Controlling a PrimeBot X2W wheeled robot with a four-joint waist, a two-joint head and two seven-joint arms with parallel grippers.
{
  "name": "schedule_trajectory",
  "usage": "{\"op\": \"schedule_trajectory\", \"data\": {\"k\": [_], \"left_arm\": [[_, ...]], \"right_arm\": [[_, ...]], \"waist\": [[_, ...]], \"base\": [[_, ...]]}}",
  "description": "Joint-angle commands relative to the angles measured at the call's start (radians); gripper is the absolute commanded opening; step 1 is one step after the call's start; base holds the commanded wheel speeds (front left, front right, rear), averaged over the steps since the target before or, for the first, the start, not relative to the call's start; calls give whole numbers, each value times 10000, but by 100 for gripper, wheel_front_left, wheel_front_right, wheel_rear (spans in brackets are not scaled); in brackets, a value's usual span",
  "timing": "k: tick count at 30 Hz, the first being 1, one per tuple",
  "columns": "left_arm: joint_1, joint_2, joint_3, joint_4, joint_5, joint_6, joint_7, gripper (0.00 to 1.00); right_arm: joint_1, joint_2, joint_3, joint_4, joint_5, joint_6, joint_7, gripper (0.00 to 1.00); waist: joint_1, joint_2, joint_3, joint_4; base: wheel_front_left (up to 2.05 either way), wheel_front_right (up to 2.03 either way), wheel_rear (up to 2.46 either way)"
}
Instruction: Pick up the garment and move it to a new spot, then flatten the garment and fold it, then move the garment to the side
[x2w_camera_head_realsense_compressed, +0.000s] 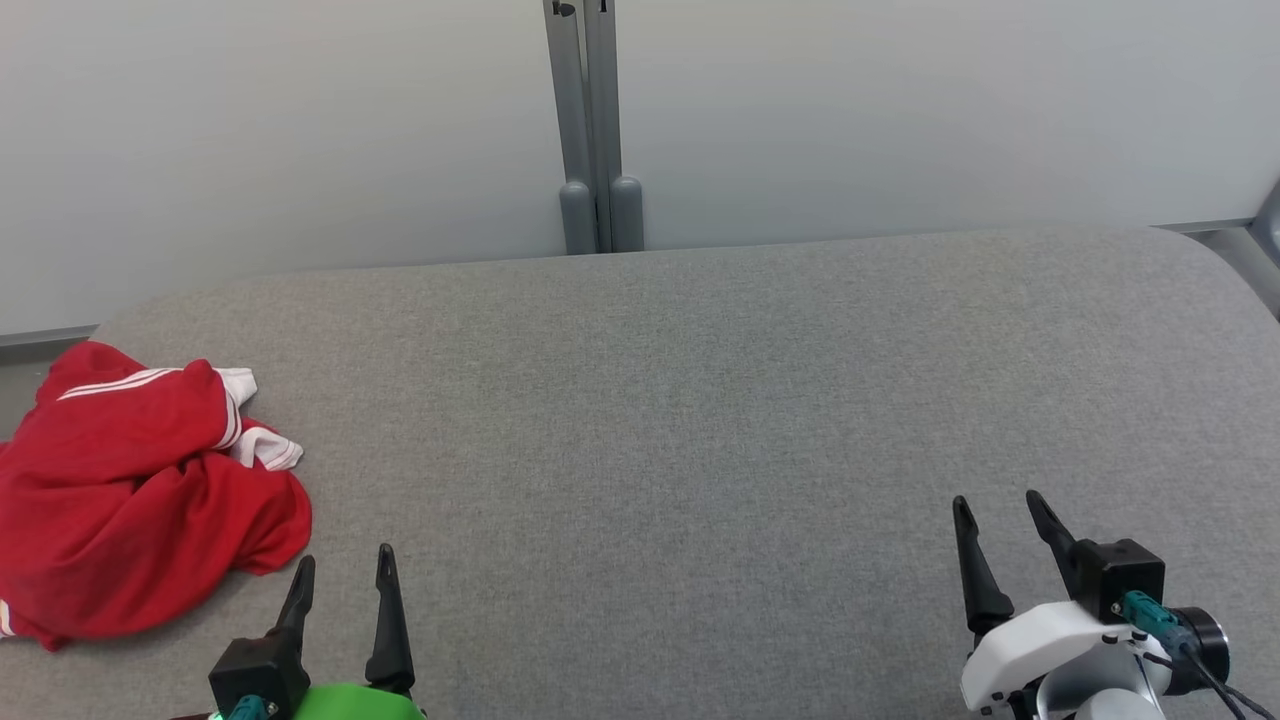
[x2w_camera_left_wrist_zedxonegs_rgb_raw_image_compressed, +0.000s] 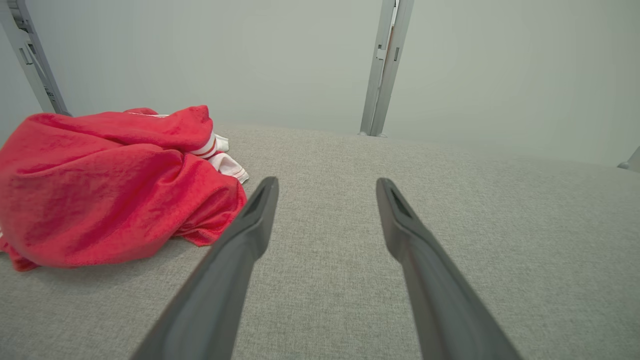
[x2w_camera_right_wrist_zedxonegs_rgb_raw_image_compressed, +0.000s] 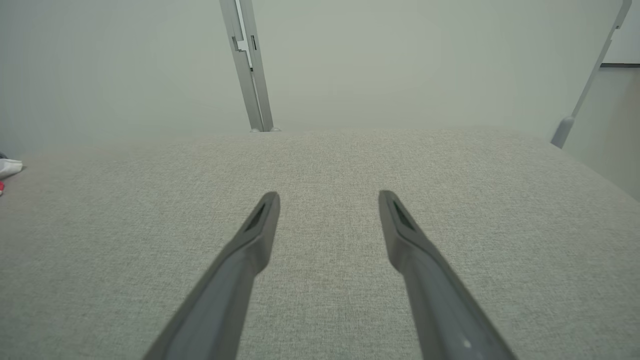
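Garment (x2w_camera_head_realsense_compressed: 140, 490), red with white stripes, lies crumpled; left end effector (x2w_camera_head_realsense_compressed: 346, 555) and right end effector (x2w_camera_head_realsense_compressed: 997, 498) gape wide, empty.

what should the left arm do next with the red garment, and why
Probably swing the left gripper leftward and lower its open fingers onto the crumpled red garment with white stripes: it lies untouched near the left edge of the grey fabric tabletop, beside that gripper, while the right gripper is far off.

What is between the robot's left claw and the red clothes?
Nothing: only a narrow strip of bare grey surface separates the open left gripper from the red garment, seen in the head and left wrist views.
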Motion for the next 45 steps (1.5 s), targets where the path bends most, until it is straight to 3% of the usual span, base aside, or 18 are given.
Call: {"op": "schedule_trajectory", "data": {"k": [1,20,30,45], "left_arm": [[48,77,-43,-8,250,13,-87,100],[216,88,-133,100,1417,120,-419,100],[260,85,-31,117,309,10,-402,100],[373,85,83,87,398,84,-402,100]], "right_arm": [[78,-61,10,-4,-264,0,-124,100],[116,-69,86,115,-1594,-1,-445,100],[168,-66,87,77,-1464,-1,-440,100],[319,-63,78,39,-1366,-1,-437,100]], "waist": [[0,-1,-8,-1],[0,-1,-183,13],[0,-1,-204,44],[0,-1,-308,444]], "base": [[0,0,0],[0,0,0],[0,0,0],[0,0,0]]}}
